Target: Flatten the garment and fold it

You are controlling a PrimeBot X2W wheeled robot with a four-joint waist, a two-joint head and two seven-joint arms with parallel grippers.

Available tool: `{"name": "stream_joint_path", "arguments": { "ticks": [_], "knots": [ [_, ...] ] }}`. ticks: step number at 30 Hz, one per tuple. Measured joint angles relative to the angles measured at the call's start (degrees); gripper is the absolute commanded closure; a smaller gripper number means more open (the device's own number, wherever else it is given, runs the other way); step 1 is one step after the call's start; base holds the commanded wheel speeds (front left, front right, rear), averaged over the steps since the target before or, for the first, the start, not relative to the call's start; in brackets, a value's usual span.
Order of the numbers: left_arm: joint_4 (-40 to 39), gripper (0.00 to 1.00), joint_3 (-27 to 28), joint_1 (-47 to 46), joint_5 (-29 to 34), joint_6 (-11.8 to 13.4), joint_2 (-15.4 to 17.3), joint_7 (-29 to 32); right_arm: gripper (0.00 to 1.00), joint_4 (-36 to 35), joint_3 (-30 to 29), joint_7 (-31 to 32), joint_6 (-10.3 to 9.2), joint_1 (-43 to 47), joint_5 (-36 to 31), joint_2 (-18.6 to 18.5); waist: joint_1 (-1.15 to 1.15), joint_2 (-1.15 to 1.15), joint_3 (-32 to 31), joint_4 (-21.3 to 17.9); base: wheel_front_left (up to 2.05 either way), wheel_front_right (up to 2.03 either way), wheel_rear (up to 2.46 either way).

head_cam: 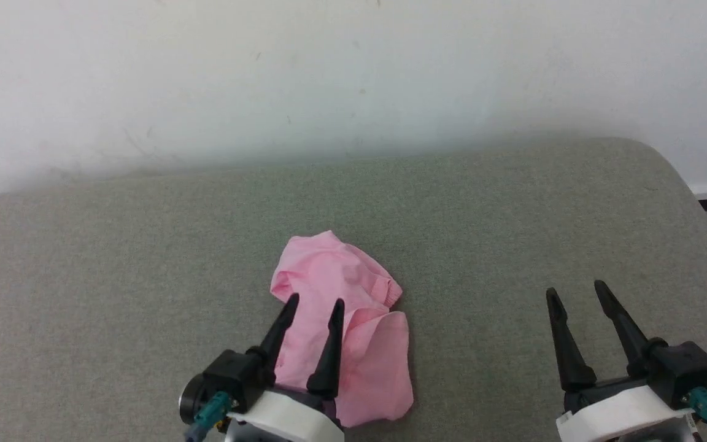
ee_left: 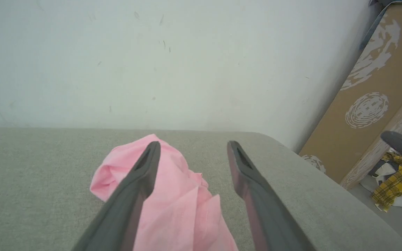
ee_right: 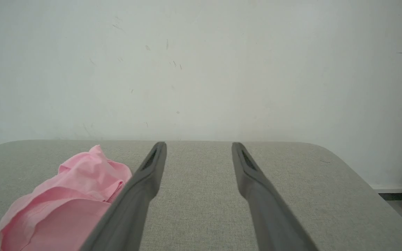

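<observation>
In the head view, the garment (head_cam: pixel 335 273) is seen lying crumpled in a heap on the grey-green fabric worktop (head_cam: pixel 145 276), near its middle and close to the front edge. The left pincer (head_cam: pixel 316 299) is held over the near part of the heap, its fingers spread and nothing gripped between them; whether the cloth is touched cannot be told. The right pincer (head_cam: pixel 575 286) is held open as well, well apart from the garment, over bare worktop. A pale, scuffed wall (head_cam: pixel 329 73) is seen behind. In the left wrist view, the pink heap is crossed by one finger of the open left pincer (ee_left: pixel 194 143), the other being over bare fabric. Past the worktop's rounded corner, a brown board with pale swirl marks (ee_left: pixel 368 104) is leaned against the wall, and a yellow checked cloth (ee_left: pixel 400 177) lies on the floor. In the right wrist view, bare worktop is framed by the parted fingers, with the garment at the lower left.
</observation>
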Motion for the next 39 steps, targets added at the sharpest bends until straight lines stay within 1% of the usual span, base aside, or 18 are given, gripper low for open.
{"name": "stream_joint_path", "arguments": {
  "ticks": [3,9,18,25,29,32,35,39],
  "knots": [
    [-2.83,0.0,2.19,0.02,1.36,-0.47,-0.03,0.0,0.0,-0.32,0.03,0.11,0.0,0.02,-0.03,0.0,0.01,0.0,0.2,0.62,0.0,0.0,0.0],
    [-3.97,0.0,7.95,0.03,1.85,-0.91,0.32,0.01,0.0,-0.79,0.05,0.59,0.0,0.07,-0.2,-0.01,0.01,0.0,0.51,1.8,0.0,0.0,0.0],
    [-2.1,0.0,18.28,1.33,1.47,0.07,4.53,0.01,0.0,-1.08,0.33,2.5,0.0,0.37,-0.76,0.0,0.01,0.0,0.45,2.61,0.0,0.0,0.0],
    [-0.78,0.0,21.78,4.43,0.63,0.04,6.27,0.01,0.0,-1.04,0.57,4.09,0.0,0.88,-1.04,-0.01,0.01,0.0,0.17,2.98,0.0,0.0,0.0],
    [-0.82,0.0,22.08,5.0,0.62,-0.07,6.24,0.01,0.0,-0.44,1.26,7.55,0.0,1.24,-0.69,-0.01,0.0,0.0,0.12,3.89,0.0,0.0,0.0],
    [-0.83,0.0,21.94,5.09,0.64,-0.43,6.0,0.01,0.0,0.27,4.57,11.2,-0.01,1.08,-0.41,-0.1,0.0,0.0,0.08,4.82,0.0,0.0,0.0],
    [-0.85,0.0,21.63,5.09,0.66,-0.52,5.5,0.01,0.0,1.26,10.29,15.27,-0.01,-0.03,0.55,-0.05,0.01,0.0,0.03,5.86,0.0,0.0,0.0],
    [-0.85,0.0,20.89,5.08,0.82,-0.98,4.54,0.0,0.0,4.69,18.46,20.27,-0.01,-3.6,4.02,0.02,0.01,0.0,-0.03,7.23,0.0,0.0,0.0]
  ]
}}
